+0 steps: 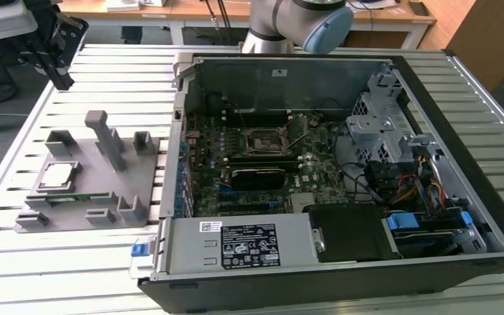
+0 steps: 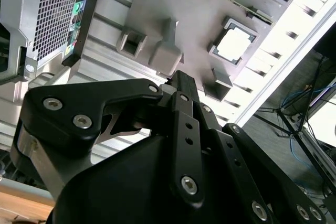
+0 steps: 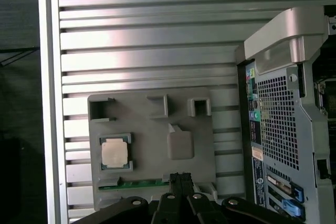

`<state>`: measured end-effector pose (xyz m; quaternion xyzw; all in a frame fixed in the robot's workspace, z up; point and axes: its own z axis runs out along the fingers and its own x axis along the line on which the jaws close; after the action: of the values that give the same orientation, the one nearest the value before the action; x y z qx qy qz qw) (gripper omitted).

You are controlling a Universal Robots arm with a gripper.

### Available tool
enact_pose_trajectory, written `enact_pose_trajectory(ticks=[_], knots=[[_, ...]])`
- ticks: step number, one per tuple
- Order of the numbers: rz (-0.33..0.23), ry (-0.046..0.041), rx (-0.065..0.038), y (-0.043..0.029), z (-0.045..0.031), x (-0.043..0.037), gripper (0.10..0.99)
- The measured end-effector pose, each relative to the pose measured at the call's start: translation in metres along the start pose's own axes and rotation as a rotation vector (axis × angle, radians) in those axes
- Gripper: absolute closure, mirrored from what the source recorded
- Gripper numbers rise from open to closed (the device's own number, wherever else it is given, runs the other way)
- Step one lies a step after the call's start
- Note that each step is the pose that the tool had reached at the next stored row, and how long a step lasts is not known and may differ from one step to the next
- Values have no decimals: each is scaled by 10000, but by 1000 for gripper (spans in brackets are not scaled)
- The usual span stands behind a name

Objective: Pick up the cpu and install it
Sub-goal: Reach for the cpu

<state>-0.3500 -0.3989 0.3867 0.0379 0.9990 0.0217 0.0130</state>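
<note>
First wrist view: gripper point(image 3: 180, 176) with jaws pressed together, empty, poised well above grey fixture point(image 3: 199, 145), cpu point(image 3: 115, 153) lying flat in its pocket off to one side of jaw tips; likely best centred squarely over it, opened wide before descending.

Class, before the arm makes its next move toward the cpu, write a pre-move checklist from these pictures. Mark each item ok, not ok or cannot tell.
1. The cpu lies flat in its pocket on the grey fixture: ok.
2. Nothing lies on top of the cpu: ok.
3. The tool holds nothing: ok.
4. The tool's fingers are apart for a grasp: not ok, they stand together.
5. The tool is above the cpu: not ok, it hangs off to one side.
6. The socket on the motherboard is open: cannot tell.
</note>
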Motion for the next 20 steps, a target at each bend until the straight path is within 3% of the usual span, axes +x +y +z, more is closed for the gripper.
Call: enact_pose_trajectory(ticks=[14,20], knots=[[0,6,1,-13,4,161,980],[0,7,1,-21,5,269,980]])
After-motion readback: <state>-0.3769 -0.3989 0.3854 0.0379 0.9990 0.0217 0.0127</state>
